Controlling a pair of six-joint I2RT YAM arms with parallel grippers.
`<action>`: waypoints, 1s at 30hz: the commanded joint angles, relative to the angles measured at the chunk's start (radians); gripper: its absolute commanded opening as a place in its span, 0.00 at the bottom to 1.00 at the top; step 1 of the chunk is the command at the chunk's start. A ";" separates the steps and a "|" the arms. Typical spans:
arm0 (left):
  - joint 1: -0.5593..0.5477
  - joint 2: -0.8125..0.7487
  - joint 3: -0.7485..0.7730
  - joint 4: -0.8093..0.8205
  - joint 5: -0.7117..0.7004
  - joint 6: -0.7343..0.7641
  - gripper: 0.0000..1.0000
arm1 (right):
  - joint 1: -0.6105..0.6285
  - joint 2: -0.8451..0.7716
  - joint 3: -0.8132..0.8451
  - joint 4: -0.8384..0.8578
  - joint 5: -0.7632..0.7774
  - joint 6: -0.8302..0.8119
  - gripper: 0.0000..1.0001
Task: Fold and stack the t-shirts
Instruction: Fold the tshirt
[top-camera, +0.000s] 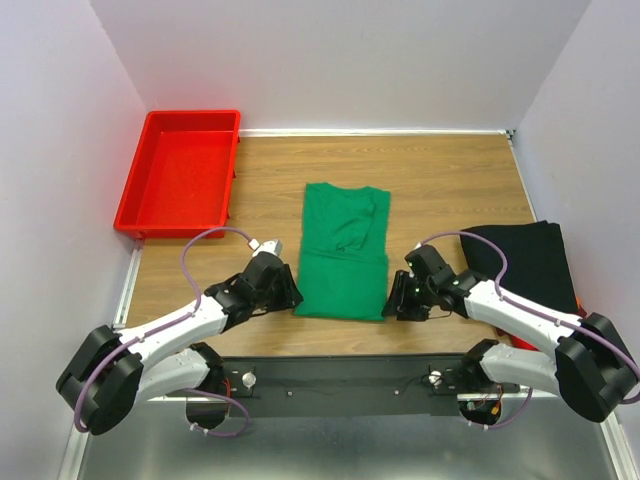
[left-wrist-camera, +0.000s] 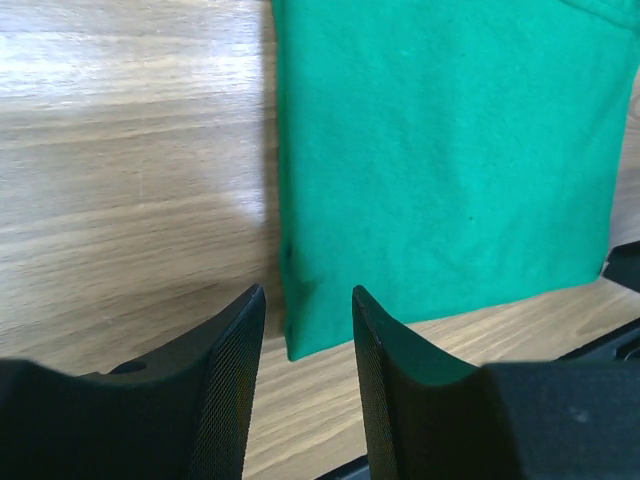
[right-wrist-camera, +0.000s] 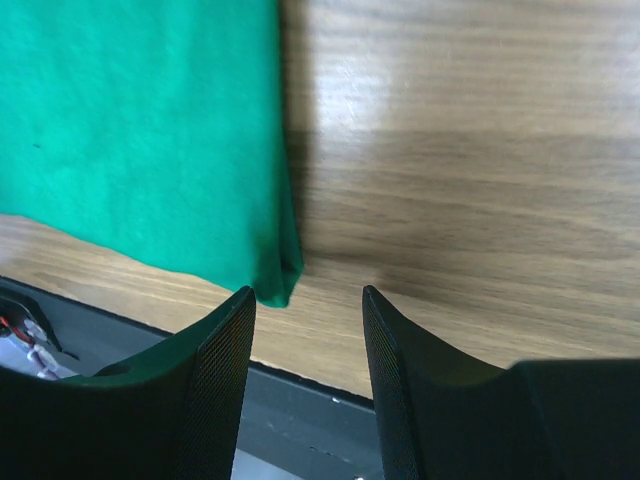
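The green t-shirt (top-camera: 343, 250) lies on the wooden table, folded into a narrow strip with its sleeves tucked in. My left gripper (top-camera: 293, 296) is open at the shirt's near left corner (left-wrist-camera: 300, 330), which lies just past the gap between its fingers. My right gripper (top-camera: 389, 304) is open at the near right corner (right-wrist-camera: 280, 270), with the corner's tip between the fingers. A folded black t-shirt (top-camera: 525, 262) lies at the right, partly under my right arm. A sliver of red cloth (top-camera: 520, 344) shows under it.
A rigid red plastic tray (top-camera: 182, 173) stands at the back left. White walls close the table at the back and both sides. The black mounting rail (top-camera: 340, 378) runs along the near edge.
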 joint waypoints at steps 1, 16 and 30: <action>-0.016 0.002 -0.030 0.027 0.020 -0.030 0.48 | 0.000 -0.002 -0.035 0.049 -0.060 0.050 0.54; -0.078 0.047 -0.054 0.027 -0.026 -0.144 0.43 | 0.004 0.015 -0.080 0.123 -0.106 0.096 0.54; -0.091 0.074 -0.051 0.031 -0.036 -0.159 0.39 | 0.005 -0.016 -0.134 0.201 -0.029 0.209 0.50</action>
